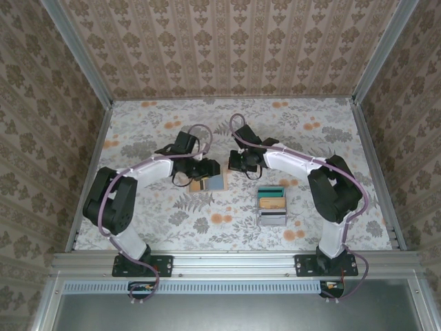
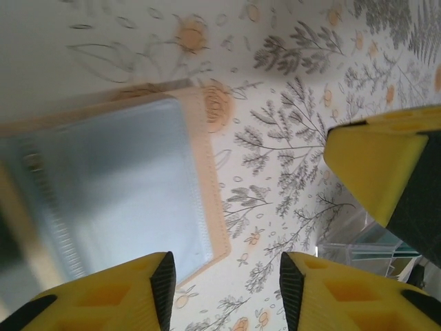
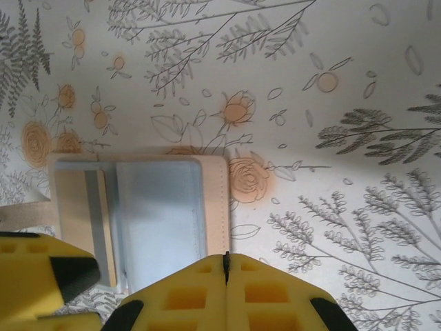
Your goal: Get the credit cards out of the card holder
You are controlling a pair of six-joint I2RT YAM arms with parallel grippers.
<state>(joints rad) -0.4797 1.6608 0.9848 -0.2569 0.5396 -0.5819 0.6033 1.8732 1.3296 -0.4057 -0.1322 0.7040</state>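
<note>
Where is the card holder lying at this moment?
In the top view the card holder lies open on the table, left of centre, beside the left gripper; the clear plastic box sits to its right.

From above, the left hand covers the far edge of the card holder; what sits in the clear box can be told apart by colour; from the left wrist the card holder is blurred, its slots unreadable, and cut off at the picture's edge; from the right wrist the right hand hides part of the card holder's edge.
</note>
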